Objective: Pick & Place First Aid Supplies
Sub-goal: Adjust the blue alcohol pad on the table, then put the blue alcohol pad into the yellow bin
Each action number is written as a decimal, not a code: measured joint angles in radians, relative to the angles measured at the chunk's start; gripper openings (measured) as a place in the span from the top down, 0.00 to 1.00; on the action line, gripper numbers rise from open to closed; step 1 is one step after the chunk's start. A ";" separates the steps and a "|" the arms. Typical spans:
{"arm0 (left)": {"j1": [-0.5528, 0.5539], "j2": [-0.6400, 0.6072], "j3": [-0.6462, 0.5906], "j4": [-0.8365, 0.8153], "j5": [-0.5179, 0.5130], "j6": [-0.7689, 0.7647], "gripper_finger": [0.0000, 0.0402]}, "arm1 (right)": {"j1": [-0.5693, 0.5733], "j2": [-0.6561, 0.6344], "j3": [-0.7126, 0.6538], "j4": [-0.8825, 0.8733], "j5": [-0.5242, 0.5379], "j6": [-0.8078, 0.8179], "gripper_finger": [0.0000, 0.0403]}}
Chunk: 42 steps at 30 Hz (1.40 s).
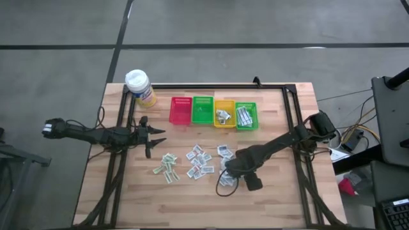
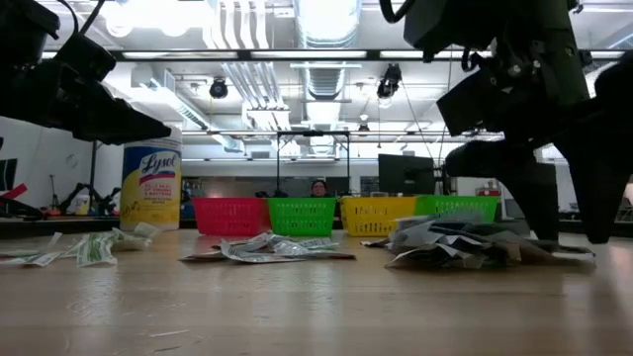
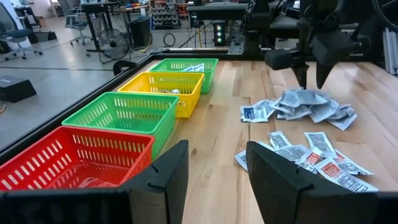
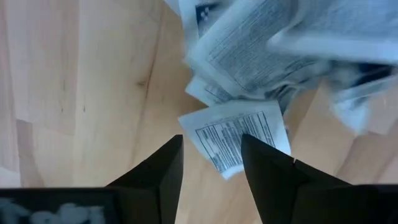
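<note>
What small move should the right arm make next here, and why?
Probably lower a little and close on the white packet. The right end effector is open, pointing down at the table, its fingers straddling that packet's edge at the pile. The left end effector waits open near the red basket.

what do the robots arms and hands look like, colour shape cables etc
Both arms are dark, near-black, slim jointed tubes. The left arm has a white patch near its outer end and a thin cable looping beside it. The left hand and right hand each have two flat, tapering black fingers.
</note>
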<state>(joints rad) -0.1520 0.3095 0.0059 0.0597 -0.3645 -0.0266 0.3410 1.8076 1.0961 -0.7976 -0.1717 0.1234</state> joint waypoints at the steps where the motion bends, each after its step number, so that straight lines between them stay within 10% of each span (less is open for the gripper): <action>1: 0.000 0.000 0.000 0.000 0.000 0.000 0.61 | 0.001 0.000 -0.008 0.009 0.001 0.000 0.61; 42: 0.000 0.003 0.000 0.010 -0.001 -0.028 0.61 | 0.001 -0.293 -0.192 0.011 0.202 0.269 0.70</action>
<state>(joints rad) -0.1520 0.3126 0.0059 0.0696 -0.3653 -0.0551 0.3420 1.5147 0.9043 -0.7867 0.0303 0.3925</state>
